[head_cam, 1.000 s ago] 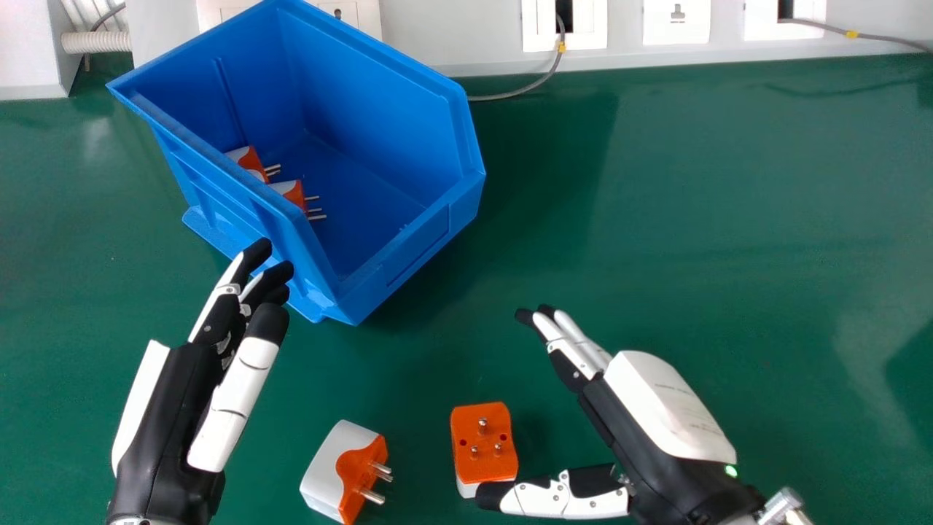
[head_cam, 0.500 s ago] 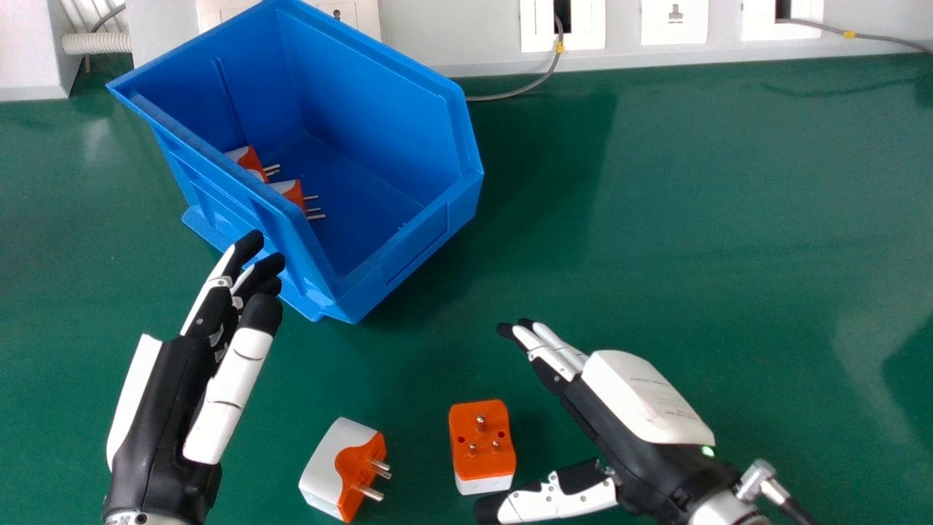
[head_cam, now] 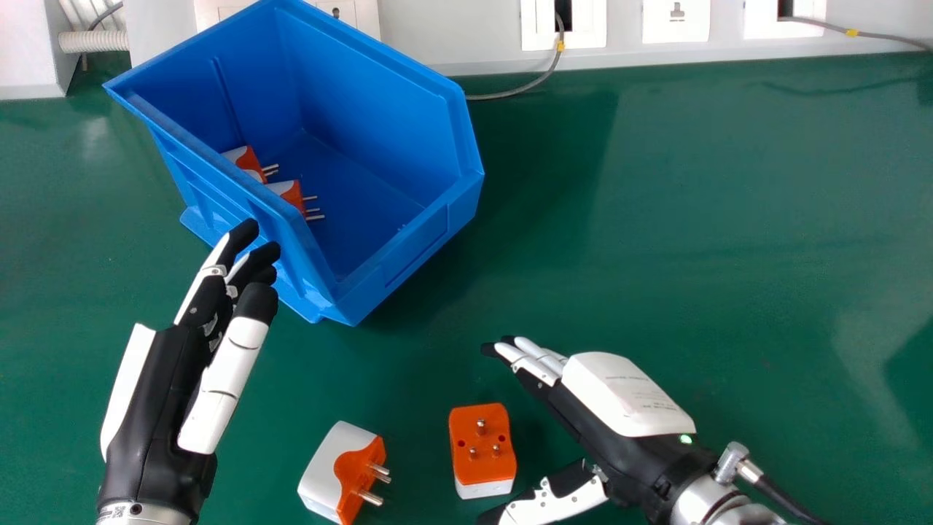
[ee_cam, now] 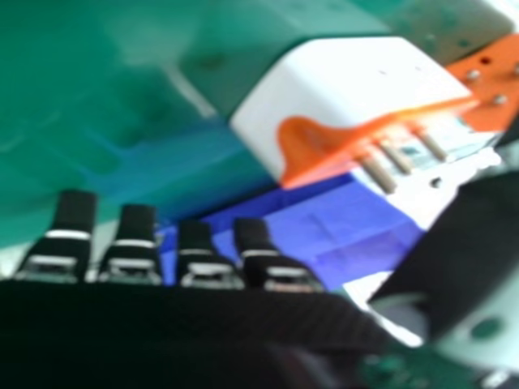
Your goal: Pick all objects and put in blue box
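Grabbing the right-side plug point(head_cam: 482, 456) looks like the step in hand. It sits on the table point(head_cam: 700, 240), pin face up, left of the right robot hand point(head_cam: 601, 426). That hand is open and holding nothing: fingers extended beyond the plug's far edge, thumb well apart at the near side. The left-side plug point(head_cam: 321, 474) is also on the table, pins point(head_cam: 379, 474) toward its neighbour. At least 2 more are in the blue box point(head_cam: 430, 237): front plug point(head_cam: 290, 194) and rear plug point(head_cam: 249, 159).

How I'd run it: shift the right hand toward the robot's left at low height until the plug is well inside the thumb gap, then close. Fingers on the far side, thumb on the near side, both on the body. Stay off the pins, they're thin and give a poor hold. Stop short of the left-side plug, it's close enough to get shoved.

Squeeze evenly; the casing looks hard and smooth, so an off-centre pinch may spin it out. Check grip before lifting. Clear the box wall, lower a bit, release over the floor inside.

Left robot hand point(head_cam: 164, 408) is beside the box's near wall, fingers loosely extended, empty. Route around it.
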Available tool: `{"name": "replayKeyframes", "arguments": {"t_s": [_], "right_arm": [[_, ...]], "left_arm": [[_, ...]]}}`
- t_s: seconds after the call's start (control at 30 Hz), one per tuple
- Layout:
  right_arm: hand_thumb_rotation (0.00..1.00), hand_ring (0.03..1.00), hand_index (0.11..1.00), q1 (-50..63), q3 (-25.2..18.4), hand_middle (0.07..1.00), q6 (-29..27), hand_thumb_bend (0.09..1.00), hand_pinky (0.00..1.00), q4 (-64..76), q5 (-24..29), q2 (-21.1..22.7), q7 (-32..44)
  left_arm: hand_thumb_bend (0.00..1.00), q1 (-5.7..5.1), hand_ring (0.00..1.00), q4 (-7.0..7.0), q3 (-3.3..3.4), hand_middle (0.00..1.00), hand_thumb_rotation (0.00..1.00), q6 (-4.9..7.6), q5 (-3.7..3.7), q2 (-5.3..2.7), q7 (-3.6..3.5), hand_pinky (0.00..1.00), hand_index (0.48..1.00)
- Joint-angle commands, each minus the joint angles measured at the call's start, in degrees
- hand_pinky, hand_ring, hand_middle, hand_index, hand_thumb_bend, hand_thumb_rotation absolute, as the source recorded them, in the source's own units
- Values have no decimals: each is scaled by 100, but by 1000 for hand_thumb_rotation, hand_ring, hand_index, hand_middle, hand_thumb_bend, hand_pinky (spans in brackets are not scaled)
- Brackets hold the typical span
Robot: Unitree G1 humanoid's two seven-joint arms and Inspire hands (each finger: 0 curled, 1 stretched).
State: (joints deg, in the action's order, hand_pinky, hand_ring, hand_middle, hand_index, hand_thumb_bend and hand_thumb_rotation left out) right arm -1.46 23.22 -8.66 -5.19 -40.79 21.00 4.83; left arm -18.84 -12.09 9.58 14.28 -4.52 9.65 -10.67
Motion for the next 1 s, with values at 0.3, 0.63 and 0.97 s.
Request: {"name": "replayKeyframes", "arguments": {"t_s": [0.3,0.63,0.97], "right_arm": [[389,903,886,-280,214,931,37,759,835,-291,-192,-25,-26],[367,890,865,-504,434,916,163,748,809,-421,-491,65,75],[338,868,837,-580,735,892,536,732,771,-157,-1136,54,110]], "left_arm": [[732,55,913,-233,48,913,896,-102,-19,114,-29,896,934],[709,135,913,-206,79,911,898,-159,-29,186,-88,897,933],[707,111,907,-318,68,909,899,-293,-31,254,-94,894,929]]}}
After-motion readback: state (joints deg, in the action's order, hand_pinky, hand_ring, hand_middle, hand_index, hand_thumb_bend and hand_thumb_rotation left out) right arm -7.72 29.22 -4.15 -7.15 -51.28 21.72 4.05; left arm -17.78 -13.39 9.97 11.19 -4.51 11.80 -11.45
